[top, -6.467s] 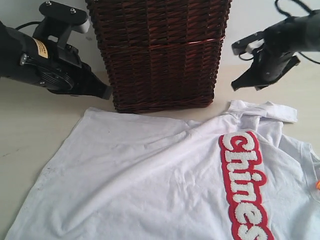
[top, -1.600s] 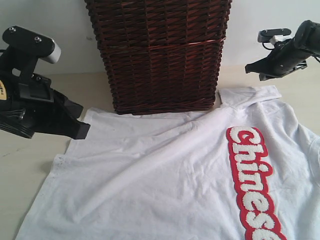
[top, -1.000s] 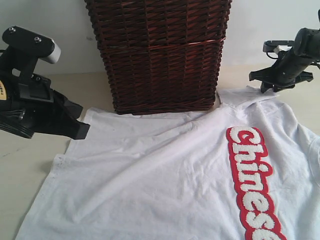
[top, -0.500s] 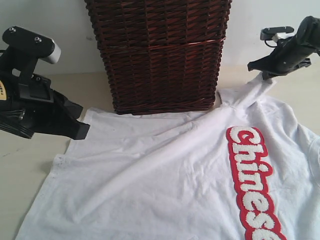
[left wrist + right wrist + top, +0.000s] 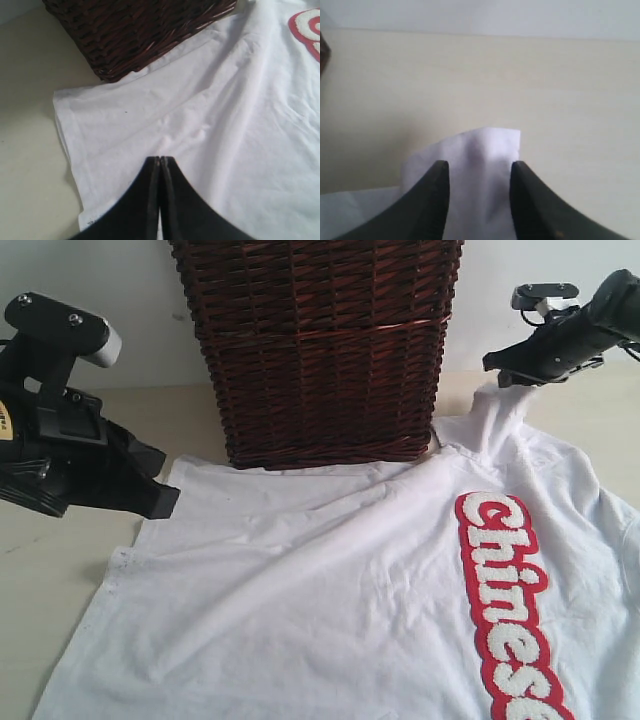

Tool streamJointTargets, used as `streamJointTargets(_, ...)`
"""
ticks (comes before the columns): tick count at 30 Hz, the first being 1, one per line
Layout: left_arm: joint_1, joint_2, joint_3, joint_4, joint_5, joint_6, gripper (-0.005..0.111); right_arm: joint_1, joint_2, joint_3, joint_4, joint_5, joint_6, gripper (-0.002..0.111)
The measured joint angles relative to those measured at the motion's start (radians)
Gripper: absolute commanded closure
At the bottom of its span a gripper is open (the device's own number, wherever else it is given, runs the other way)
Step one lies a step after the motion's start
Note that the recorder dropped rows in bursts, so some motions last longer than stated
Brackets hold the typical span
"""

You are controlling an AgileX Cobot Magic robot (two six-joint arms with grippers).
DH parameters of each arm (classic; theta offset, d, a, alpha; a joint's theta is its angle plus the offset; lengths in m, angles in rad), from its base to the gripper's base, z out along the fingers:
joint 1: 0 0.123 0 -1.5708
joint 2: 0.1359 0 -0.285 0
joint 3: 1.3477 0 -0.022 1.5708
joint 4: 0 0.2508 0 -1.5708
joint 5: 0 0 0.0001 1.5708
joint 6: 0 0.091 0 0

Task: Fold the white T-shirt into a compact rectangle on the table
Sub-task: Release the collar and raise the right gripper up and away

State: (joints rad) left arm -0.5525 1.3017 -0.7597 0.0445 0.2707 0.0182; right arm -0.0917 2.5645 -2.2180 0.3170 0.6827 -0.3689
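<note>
- You have the T-shirt point(image 5: 330, 610) lying spread out on the table point(image 5: 60, 570) in front of the basket point(image 5: 320, 350). Its far edge runs right along the basket's foot.
- The red-edged lettering point(image 5: 505, 600) runs down the cloth in front of the basket's right corner. The cloth there is flat, with shallow wrinkles.
- To the right of the basket, one end of the shirt is pulled up off the table into a peak. Your right gripper point(image 5: 505, 370) is letting go of that end.
- The right wrist view shows the fingers point(image 5: 437, 190) set a little apart, with a bunched tip of white cloth point(image 5: 480, 165) loose between them and bare table behind.
- Your left gripper point(image 5: 160, 502) sits to the front left of the basket, at the shirt's left corner.
- In the left wrist view its two fingers point(image 5: 150, 200) are pressed together with nothing between them, pointing over the cloth point(image 5: 225, 115). They do not touch it.
- The table is pale beige and matte, and it runs back to a plain light wall point(image 5: 500, 270) behind the basket.
- You have open table to the left of the basket, beyond the shirt's left edge, and more to the right of it, past the lifted end.
- The shirt's near part runs out of the exterior view, so you cannot see how much room lies on that side.
</note>
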Motion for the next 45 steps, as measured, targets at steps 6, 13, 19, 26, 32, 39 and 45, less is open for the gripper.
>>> streamJointTargets(6, 0.000, 0.080, 0.000, 0.000, -0.071, 0.000, 0.107, -0.002, -0.056, -0.066, -0.057, 0.236, 0.078, 0.069)
streamJointTargets(13, 0.000, 0.289, -0.109, -0.003, 0.104, 0.028, 0.107, -0.002, -0.203, -0.080, 0.048, 0.462, 0.058, 0.070)
streamJointTargets(19, 0.000, 0.473, -0.088, -0.071, 0.319, 0.070, 0.107, -0.002, -0.200, -0.049, 0.061, 0.537, 0.040, 0.076)
streamJointTargets(26, 0.000, 0.472, 0.035, -0.128, 0.347, 0.071, 0.107, -0.002, -0.200, -0.044, 0.118, 0.541, 0.010, 0.076)
streamJointTargets(32, -0.108, 0.414, 0.102, -0.136, 0.369, 0.050, 0.107, -0.002, -0.199, -0.044, 0.120, 0.541, 0.006, 0.076)
streamJointTargets(39, -0.186, 0.278, 0.139, -0.170, 0.219, 0.021, 0.107, -0.002, -0.158, -0.003, 0.019, 0.539, 0.012, 0.073)
streamJointTargets(45, -0.141, 0.180, 0.036, -0.170, 0.117, 0.015, 0.107, -0.004, -0.132, 0.016, 0.160, 0.545, -0.042, 0.075)
